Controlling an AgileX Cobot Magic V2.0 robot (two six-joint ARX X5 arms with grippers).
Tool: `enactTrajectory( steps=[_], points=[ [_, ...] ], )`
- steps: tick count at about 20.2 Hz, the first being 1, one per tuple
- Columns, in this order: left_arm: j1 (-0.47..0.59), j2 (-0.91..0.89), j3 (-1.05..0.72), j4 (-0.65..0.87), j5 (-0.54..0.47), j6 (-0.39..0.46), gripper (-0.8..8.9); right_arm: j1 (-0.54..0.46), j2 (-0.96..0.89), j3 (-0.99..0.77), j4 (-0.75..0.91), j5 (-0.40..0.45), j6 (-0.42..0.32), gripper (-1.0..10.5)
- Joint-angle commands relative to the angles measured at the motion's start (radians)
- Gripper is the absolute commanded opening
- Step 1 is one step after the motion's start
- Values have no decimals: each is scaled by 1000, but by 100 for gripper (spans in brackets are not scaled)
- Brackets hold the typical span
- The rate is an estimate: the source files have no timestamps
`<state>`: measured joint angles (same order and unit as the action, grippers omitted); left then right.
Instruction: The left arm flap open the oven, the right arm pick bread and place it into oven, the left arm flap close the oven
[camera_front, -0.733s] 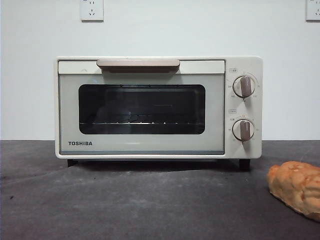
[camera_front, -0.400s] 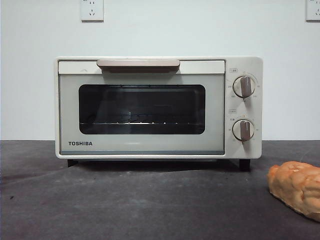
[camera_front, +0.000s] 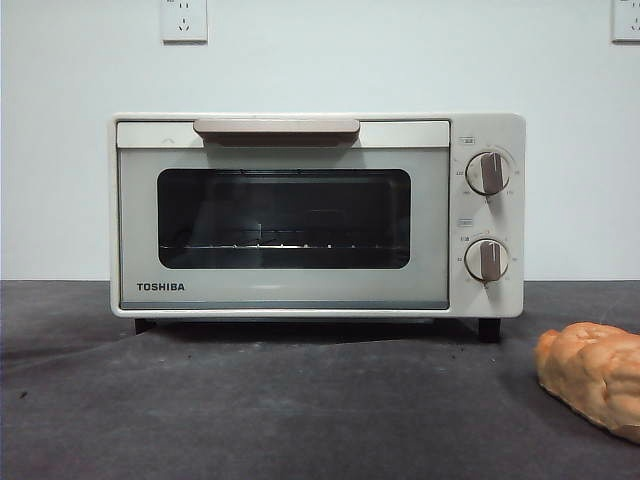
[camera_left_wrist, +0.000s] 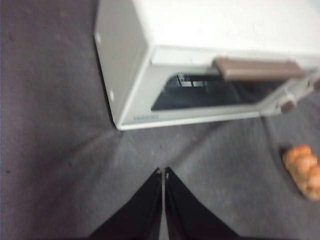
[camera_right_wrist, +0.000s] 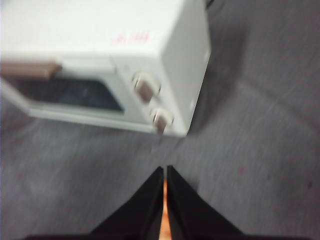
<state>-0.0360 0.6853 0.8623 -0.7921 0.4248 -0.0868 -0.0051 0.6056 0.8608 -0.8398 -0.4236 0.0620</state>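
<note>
Above the dark table (camera_left_wrist: 60, 150), well back from the oven (camera_front: 300, 215), I am holding my left gripper (camera_left_wrist: 163, 172) with its two black jaws pressed together to a point, gripping nothing. It is hovering over bare tabletop in front of the oven's door, nearer the corner away from the knobs. My right gripper (camera_right_wrist: 165, 170) is hanging over the table on the other side, its jaws likewise drawn almost together with only a thin slit between them; an orange sliver is showing through that slit from below, and the jaws are not touching it but merely hovering well above it.

Outward from my claws, the oven is standing upright on its feet toward the back of the table, against a white wall (camera_front: 400, 60). Its door is sitting fully closed, the beige bar handle (camera_front: 276, 127) lying along the door's upper edge and the wire rack (camera_front: 260, 245) showing behind the dark glass. Two beige knobs (camera_front: 487, 172) are sitting one above the other on the panel beside the door.

The bread (camera_front: 592, 375) is lying on the table in front of the oven and off toward its knob side, well apart from it, partly cut off by the front view's edge
</note>
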Motion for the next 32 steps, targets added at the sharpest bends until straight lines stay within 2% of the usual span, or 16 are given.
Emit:
enactTrajectory(
  steps=[1, 6, 12, 13, 14, 15, 16, 17, 21, 26, 30, 32],
  points=[
    [-14, 14, 28, -10, 6, 54, 17, 18, 44, 47, -90, -7, -69, 6],
    [-25, 13, 28, -13, 6, 55, 17, 50, 83, 58, -171, 0, -90, 6],
    [-25, 13, 28, -27, 6, 54, 17, 56, 86, 58, -171, 5, -90, 7],
    [-25, 13, 28, -27, 6, 54, 17, 56, 86, 58, -171, 5, -88, 52],
    [-25, 13, 28, -27, 6, 54, 17, 56, 86, 58, -171, 5, -81, 148],
    [-25, 13, 28, -27, 6, 53, 17, 56, 86, 58, -171, 5, -68, 300],
    [-25, 13, 28, -27, 6, 53, 17, 56, 86, 58, -171, 5, -66, 401],
    [-25, 13, 28, -27, 6, 53, 17, 56, 86, 58, -170, 5, -61, 436],
    [-25, 13, 28, -27, 6, 53, 17, 65, 95, 57, -168, 5, -30, 436],
    [-25, 13, 28, -26, 6, 53, 17, 149, 171, 39, -145, 13, 33, 436],
    [-25, 13, 28, -26, 6, 53, 17, 251, 224, -60, -16, 74, 117, 436],
    [-25, 13, 28, -26, 6, 53, 17, 312, 249, -129, 68, 131, 171, 436]
  ],
)
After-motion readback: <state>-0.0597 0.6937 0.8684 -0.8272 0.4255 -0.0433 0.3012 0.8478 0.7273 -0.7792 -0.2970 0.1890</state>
